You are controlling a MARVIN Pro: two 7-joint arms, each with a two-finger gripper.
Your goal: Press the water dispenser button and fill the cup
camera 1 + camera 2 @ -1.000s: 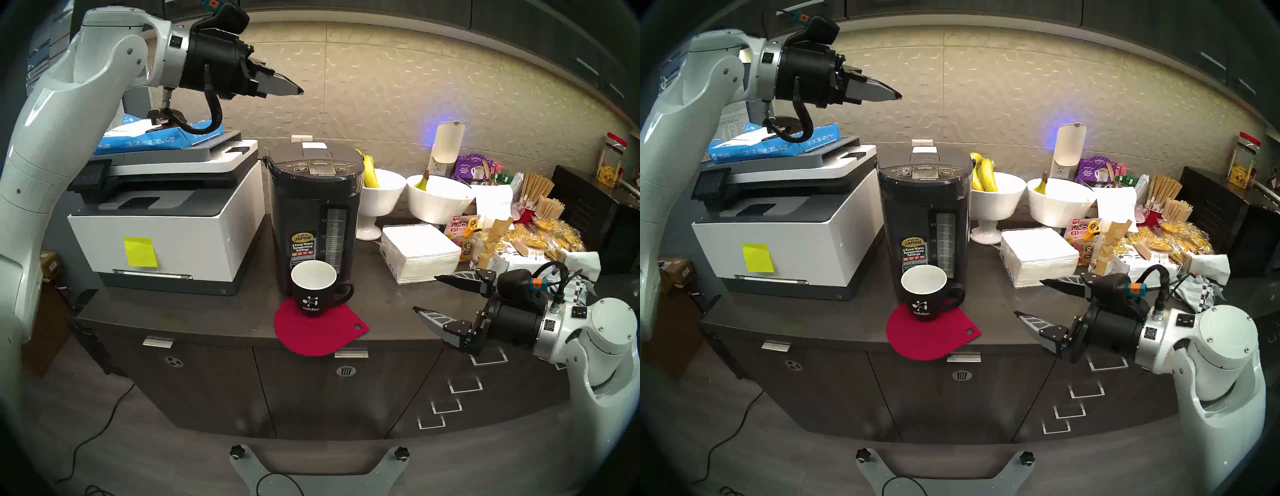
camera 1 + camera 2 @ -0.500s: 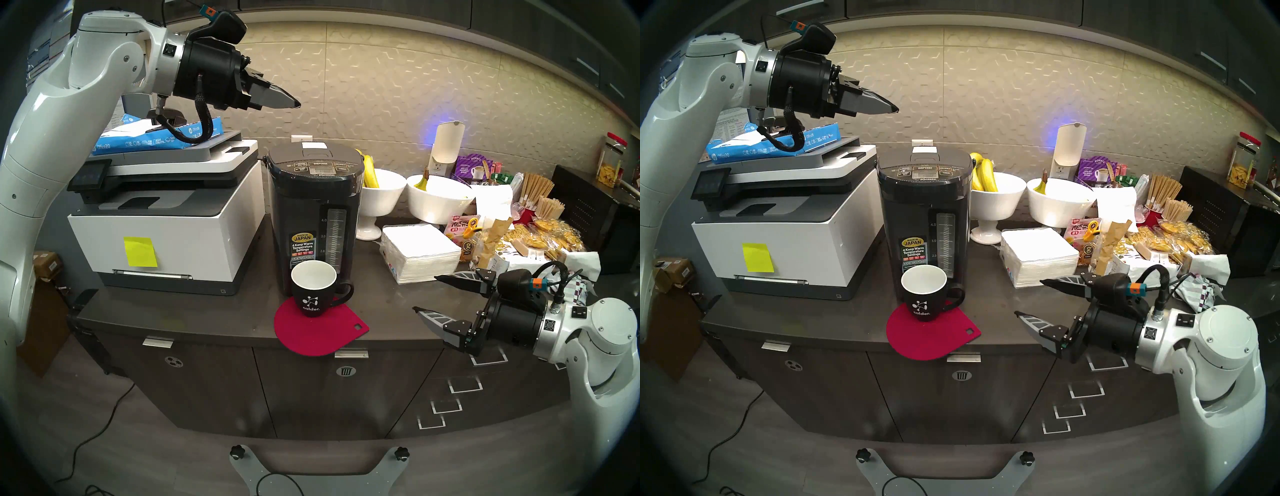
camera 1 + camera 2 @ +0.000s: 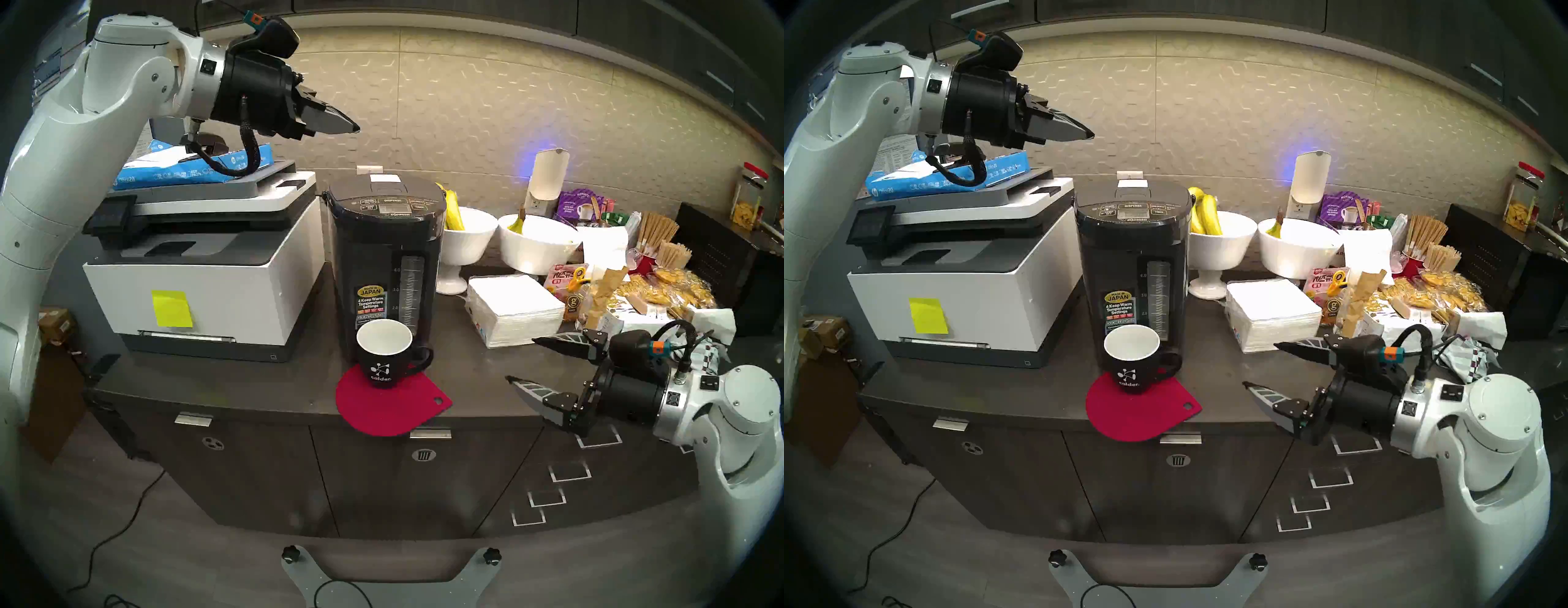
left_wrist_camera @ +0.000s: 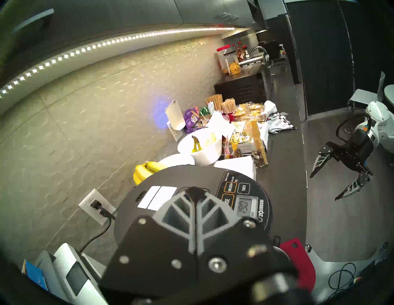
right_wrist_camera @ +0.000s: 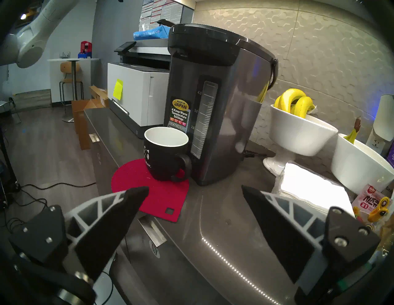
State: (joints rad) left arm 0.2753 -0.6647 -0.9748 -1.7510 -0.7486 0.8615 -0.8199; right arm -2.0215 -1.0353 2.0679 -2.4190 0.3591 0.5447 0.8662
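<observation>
The dark grey water dispenser (image 3: 386, 254) stands on the counter beside the printer. Its DISPENSE button (image 3: 392, 200) lies on the top panel; in the left wrist view my fingers hide most of it (image 4: 227, 201). The black cup (image 3: 384, 361) with a white inside sits upright and empty on a red mat (image 3: 390, 407), against the dispenser's front. My left gripper (image 3: 356, 127) is shut with nothing in it, high above and left of the dispenser's lid, tips pointing right and slightly down. My right gripper (image 3: 520, 358) stands open and empty, right of the cup, above the counter's front edge.
A white-and-grey printer (image 3: 203, 276) with a blue paper ream on top stands left of the dispenser. Two white bowls (image 3: 466, 237) with bananas, a napkin stack (image 3: 513, 305) and snack packets crowd the counter's right side. A tiled wall runs behind.
My shut left gripper has dropped a little and shifted slightly left, tilting its tips downward. The right arm, the cup and the dispenser have not moved.
</observation>
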